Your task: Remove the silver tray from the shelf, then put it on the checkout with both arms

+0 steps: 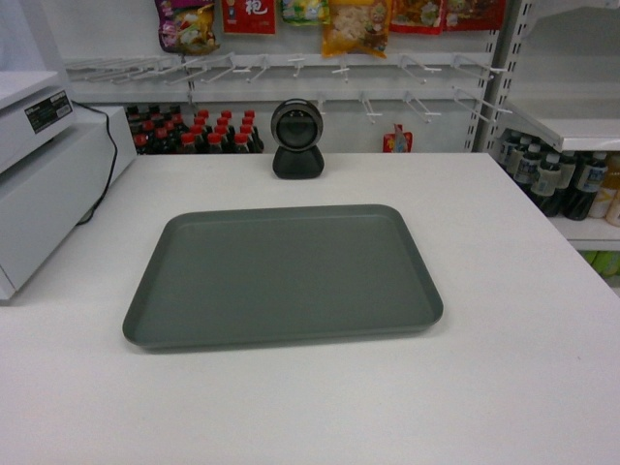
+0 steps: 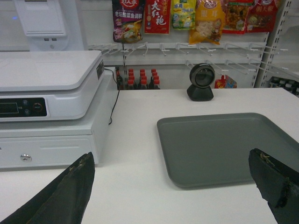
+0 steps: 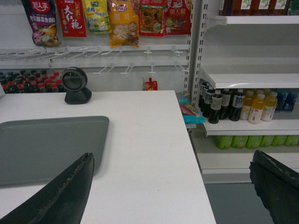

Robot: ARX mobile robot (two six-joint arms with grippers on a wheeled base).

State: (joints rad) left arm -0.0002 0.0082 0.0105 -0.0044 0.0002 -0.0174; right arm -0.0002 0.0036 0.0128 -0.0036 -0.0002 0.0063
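The silver tray [image 1: 281, 274] lies flat on the white checkout [image 1: 504, 368], in front of the small black scanner [image 1: 297, 139]. No arm shows in the head view. In the left wrist view the tray [image 2: 219, 147] sits ahead and to the right; my left gripper [image 2: 173, 161] is open and empty, hovering over bare counter by the tray's near left corner. In the right wrist view the tray [image 3: 46, 147] lies to the left; my right gripper [image 3: 170, 161] is open and empty, above the checkout's [image 3: 149, 154] right edge. The shelf [image 3: 252, 77] stands to the right.
A white cash register [image 2: 46, 98] with a black cable stands at the counter's left. Shelves with bottled drinks [image 3: 243, 105] line the right side, and dark bottles [image 1: 199, 131] stand behind the counter. Snack packets [image 2: 205, 18] hang above wire hooks on the back wall.
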